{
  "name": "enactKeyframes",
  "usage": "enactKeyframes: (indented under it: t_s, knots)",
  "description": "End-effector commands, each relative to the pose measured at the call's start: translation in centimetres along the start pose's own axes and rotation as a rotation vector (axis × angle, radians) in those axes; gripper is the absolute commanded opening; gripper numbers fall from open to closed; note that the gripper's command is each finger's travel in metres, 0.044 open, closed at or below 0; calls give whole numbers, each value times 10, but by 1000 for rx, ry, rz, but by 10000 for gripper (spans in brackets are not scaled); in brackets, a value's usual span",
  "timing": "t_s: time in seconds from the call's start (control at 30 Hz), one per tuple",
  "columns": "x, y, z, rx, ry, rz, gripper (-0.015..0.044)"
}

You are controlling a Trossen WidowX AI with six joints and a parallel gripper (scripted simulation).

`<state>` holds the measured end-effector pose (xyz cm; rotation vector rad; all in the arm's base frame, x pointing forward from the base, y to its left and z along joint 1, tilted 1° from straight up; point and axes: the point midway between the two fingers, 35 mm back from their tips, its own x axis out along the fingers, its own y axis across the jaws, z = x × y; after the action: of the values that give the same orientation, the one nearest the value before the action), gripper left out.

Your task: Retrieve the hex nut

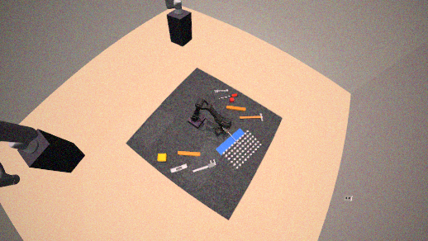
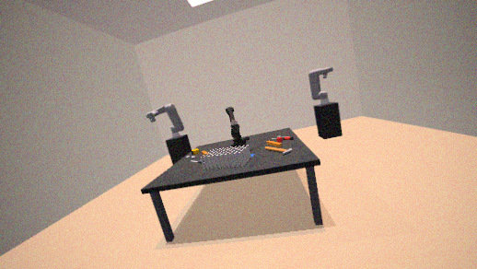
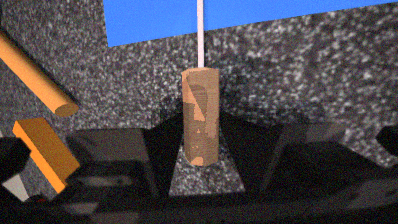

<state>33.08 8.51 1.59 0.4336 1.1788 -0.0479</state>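
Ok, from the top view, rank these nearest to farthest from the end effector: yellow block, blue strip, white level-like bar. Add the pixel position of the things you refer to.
1. Blue strip (image 1: 230, 142) (image 3: 150, 20): just ahead of the end effector (image 1: 223, 130) (image 3: 201, 116).
2. Yellow block (image 1: 161, 157) and white bar (image 1: 178, 168): far lower left, too close to call.
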Motion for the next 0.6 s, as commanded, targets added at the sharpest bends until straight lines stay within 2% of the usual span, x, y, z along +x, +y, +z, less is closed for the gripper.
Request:
enactKeyframes:
  t_s: [0.0, 0.57]
  knots:
    - [-1, 0, -3, 4, -3, -1, 0]
    - [-4, 0, -15, 4, -2, -2, 0]
